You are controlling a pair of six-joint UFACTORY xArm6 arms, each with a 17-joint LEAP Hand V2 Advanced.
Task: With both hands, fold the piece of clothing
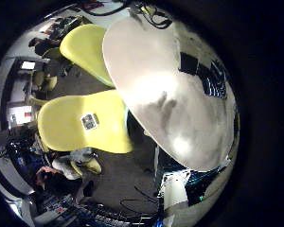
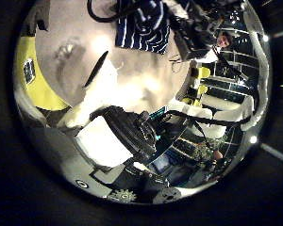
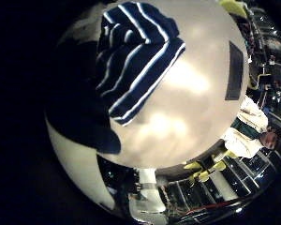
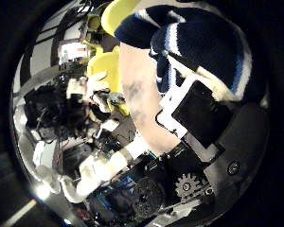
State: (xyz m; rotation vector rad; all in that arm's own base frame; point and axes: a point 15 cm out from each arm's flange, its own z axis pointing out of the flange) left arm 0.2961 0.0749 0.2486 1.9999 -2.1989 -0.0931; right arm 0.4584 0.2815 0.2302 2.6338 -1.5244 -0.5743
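Note:
A striped piece of clothing (image 3: 136, 56) is bunched up and partly lifted off the round table (image 3: 178, 117), at my right hand. In the right thumb side palm view the clothing (image 4: 204, 43) fills much of the picture. My right hand (image 4: 194, 118) shows beside it, fingers gripping the cloth. From the left thumb side palm view the clothing (image 2: 143, 28) lies farther off across the table (image 2: 132, 80). My left hand (image 2: 123, 139) hangs over the bare tabletop, relaxed and holding nothing.
Two chairs (image 1: 80, 123) (image 1: 85, 47) stand beside the round table (image 1: 170, 85). More chairs (image 4: 104, 66) and room clutter surround it. A flat dark object (image 3: 236, 70) lies near the table's rim.

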